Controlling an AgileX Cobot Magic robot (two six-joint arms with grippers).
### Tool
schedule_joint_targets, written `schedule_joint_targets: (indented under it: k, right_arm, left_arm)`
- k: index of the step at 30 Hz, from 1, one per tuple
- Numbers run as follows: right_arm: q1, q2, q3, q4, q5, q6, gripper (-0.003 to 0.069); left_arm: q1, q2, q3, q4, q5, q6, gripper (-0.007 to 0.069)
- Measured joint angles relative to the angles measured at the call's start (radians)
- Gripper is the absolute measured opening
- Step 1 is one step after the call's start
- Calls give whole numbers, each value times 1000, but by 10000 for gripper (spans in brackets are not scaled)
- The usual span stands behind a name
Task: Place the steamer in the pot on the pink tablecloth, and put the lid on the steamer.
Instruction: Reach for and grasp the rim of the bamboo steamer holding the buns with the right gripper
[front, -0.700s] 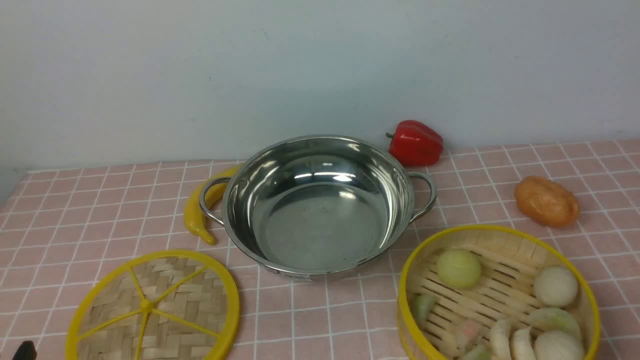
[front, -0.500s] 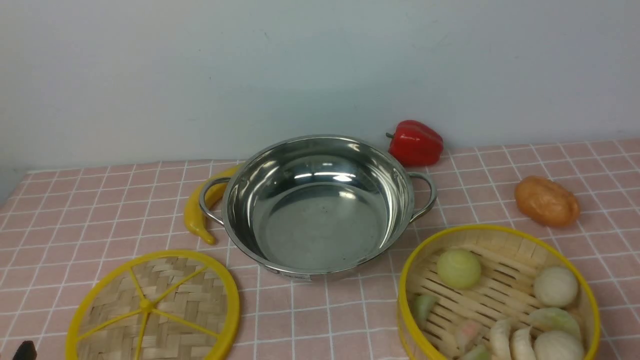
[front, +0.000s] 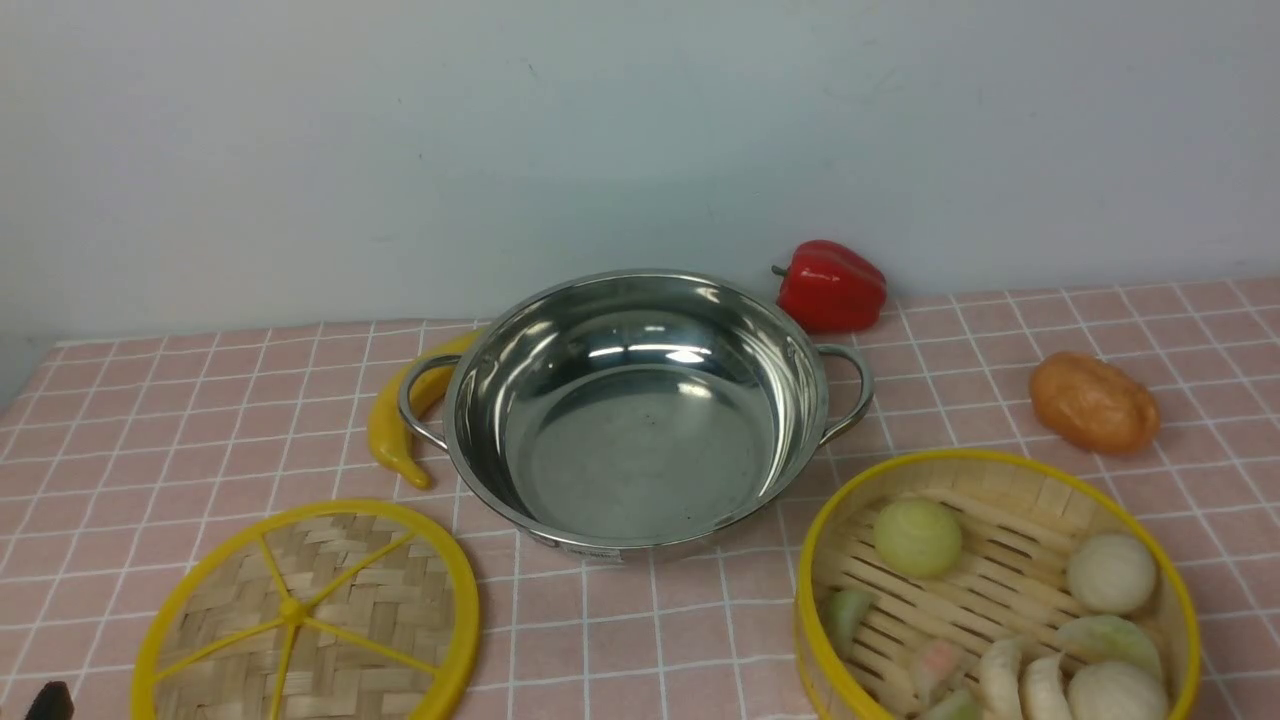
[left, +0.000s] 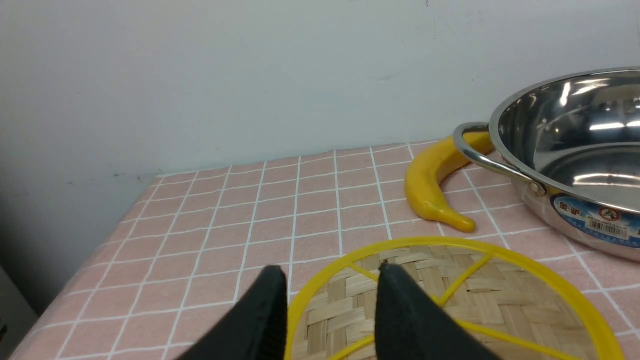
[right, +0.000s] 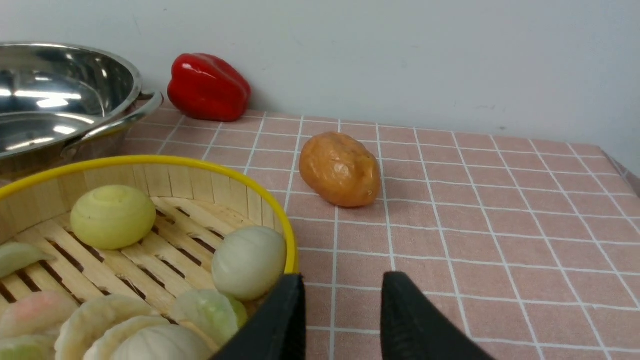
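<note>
Jaws, left and right, are held parted, empty.
Pot (front: 640, 440) is flanked by banana (front: 390, 430) and red pepper (front: 830, 285) at the pink tablecloth's (front: 200, 400) far edge.

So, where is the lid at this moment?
In the front view the lid lies flat on the pink tablecloth at the near left, in front of the banana, with the pot further back on its right.

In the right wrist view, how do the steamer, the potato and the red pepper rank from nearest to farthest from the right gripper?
From the right gripper:
1. Steamer: its rim is right beside the gripper.
2. Potato: farther ahead, lying alone.
3. Red pepper: farthest, at the back by the wall.
</note>
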Motion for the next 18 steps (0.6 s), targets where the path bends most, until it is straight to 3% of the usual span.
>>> schedule_joint_targets:
  k: [7, 10, 13, 15, 18]
  right_arm:
    - [0, 0, 0, -6, 3, 1, 240]
    - [0, 0, 1, 69, -71, 14, 240]
    - [0, 0, 1, 195, -195, 46, 240]
    - [0, 0, 1, 317, -322, 69, 240]
    - [0, 0, 1, 440, -467, 81, 240]
  left_arm:
    - [0, 0, 0, -11, 0, -7, 243]
    - [0, 0, 0, -112, 0, -67, 243]
    - [0, 0, 0, -256, -1, -159, 243]
    - [0, 0, 0, -453, -1, -274, 243]
    - [0, 0, 0, -627, -1, -359, 243]
